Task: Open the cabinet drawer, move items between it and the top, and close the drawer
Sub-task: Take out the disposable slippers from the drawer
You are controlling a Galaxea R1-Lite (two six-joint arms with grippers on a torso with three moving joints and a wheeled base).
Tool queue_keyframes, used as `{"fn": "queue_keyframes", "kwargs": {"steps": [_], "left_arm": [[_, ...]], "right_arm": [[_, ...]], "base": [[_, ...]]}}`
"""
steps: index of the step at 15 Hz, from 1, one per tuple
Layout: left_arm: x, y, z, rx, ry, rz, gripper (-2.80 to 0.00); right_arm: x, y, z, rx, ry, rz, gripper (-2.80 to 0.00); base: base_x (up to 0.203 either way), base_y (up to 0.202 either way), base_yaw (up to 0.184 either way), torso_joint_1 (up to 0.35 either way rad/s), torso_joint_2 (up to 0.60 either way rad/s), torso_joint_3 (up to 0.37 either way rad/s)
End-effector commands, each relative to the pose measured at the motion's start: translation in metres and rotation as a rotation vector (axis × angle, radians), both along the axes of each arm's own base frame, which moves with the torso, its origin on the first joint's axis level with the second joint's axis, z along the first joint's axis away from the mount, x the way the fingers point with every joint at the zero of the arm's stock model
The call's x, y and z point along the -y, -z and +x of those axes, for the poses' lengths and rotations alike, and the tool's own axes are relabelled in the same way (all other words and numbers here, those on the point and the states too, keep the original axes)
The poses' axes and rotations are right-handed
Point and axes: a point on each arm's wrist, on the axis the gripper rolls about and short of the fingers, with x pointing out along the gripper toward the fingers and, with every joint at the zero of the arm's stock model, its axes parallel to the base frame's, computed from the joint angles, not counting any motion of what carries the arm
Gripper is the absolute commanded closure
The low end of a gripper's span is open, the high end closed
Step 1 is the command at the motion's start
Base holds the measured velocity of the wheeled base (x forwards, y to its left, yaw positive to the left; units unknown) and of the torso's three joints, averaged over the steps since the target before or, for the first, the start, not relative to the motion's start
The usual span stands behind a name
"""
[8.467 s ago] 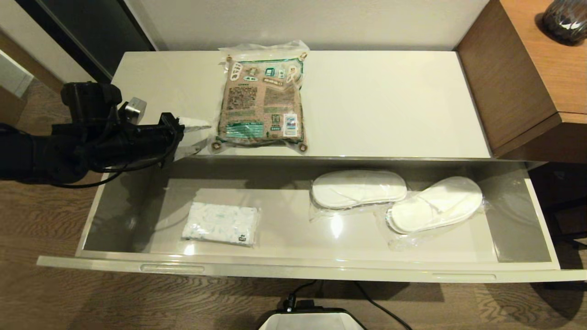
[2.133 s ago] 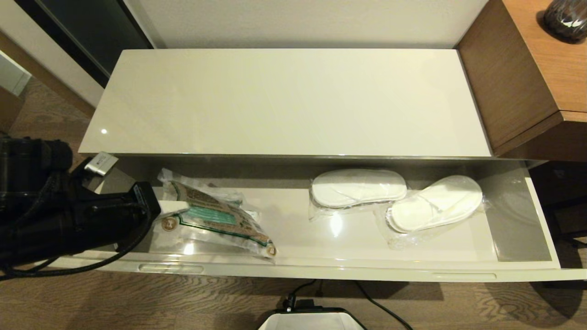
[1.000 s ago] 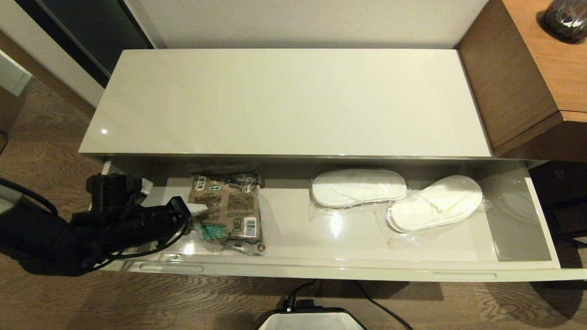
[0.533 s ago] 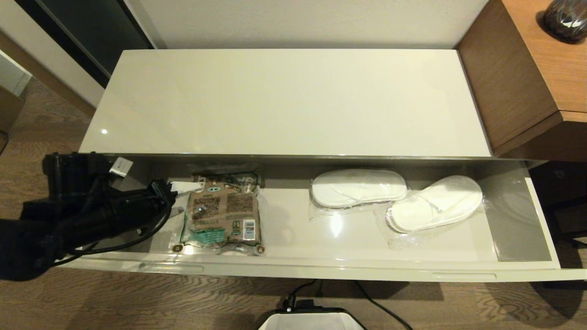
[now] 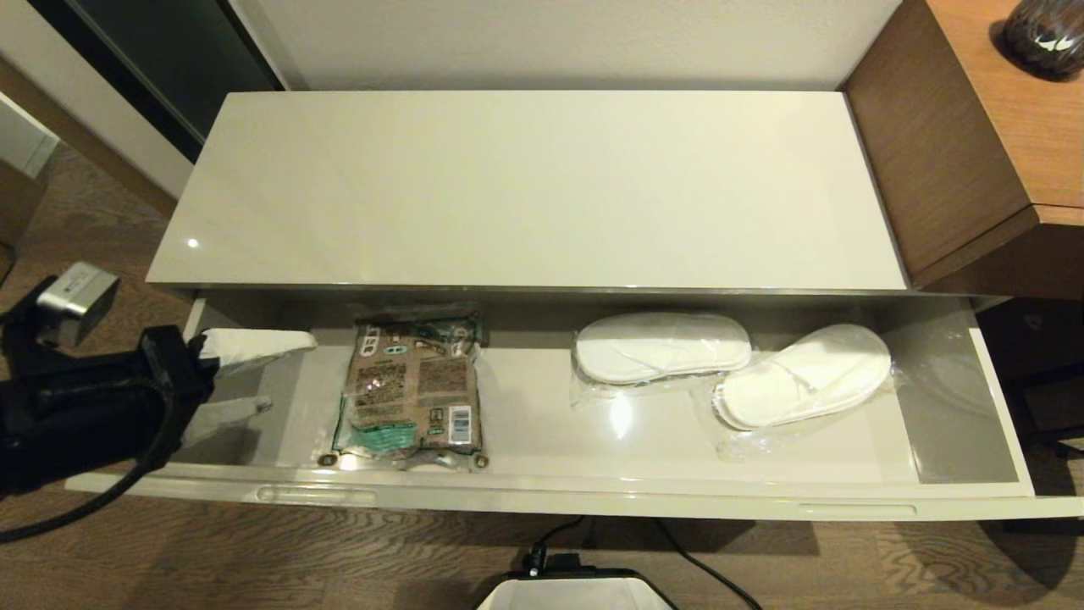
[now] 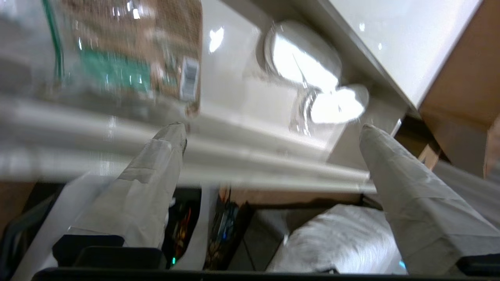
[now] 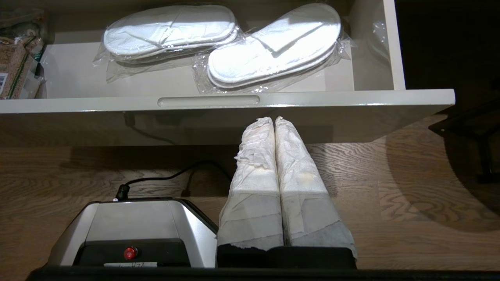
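Observation:
The cabinet drawer stands pulled out below the bare cream-white top. The brown-and-green pouch lies flat in the drawer's left part and covers the tissue pack, which is hidden. Two wrapped white slippers lie in the right half. My left gripper is open and empty at the drawer's left end, apart from the pouch. In the left wrist view the gripper shows wide open, with the pouch beyond it. My right gripper is shut and empty, low in front of the drawer front.
A brown wooden desk with a dark vase adjoins the cabinet on the right. The robot base and a black cable are on the wooden floor before the drawer. The right handle slot is just above the right fingertips.
The pouch went from the top into the drawer, onto the tissue pack. The left gripper has let it go, opened and drawn back left to the drawer's end.

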Motion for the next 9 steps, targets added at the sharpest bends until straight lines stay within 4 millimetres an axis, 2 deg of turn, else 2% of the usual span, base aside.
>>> {"fn": "queue_keyframes", "kwargs": {"steps": [1,2,3,6,9], "left_arm": [[-0.002,-0.017,-0.052,0.063,0.009,0.006,-2.8],[-0.002,-0.018,-0.067,0.05,0.014,0.019,-2.8],[-0.003,-0.017,-0.083,0.03,0.02,0.032,0.0],[-0.004,-0.013,-0.119,0.012,0.035,0.069,0.0],[-0.005,-0.005,-0.147,0.003,0.056,0.114,0.0]], "right_arm": [[0.0,0.001,-0.001,0.016,0.0,0.0,0.0],[0.0,0.001,-0.001,0.016,0.0,0.0,0.0],[0.0,0.001,-0.001,0.016,0.0,0.0,0.0],[0.0,0.001,-0.001,0.016,0.0,0.0,0.0],[0.0,0.001,-0.001,0.016,0.0,0.0,0.0]], "base": [[0.0,0.0,0.0,0.0,0.0,0.0],[0.0,0.0,0.0,0.0,0.0,0.0],[0.0,0.0,0.0,0.0,0.0,0.0],[0.0,0.0,0.0,0.0,0.0,0.0],[0.0,0.0,0.0,0.0,0.0,0.0]]}}
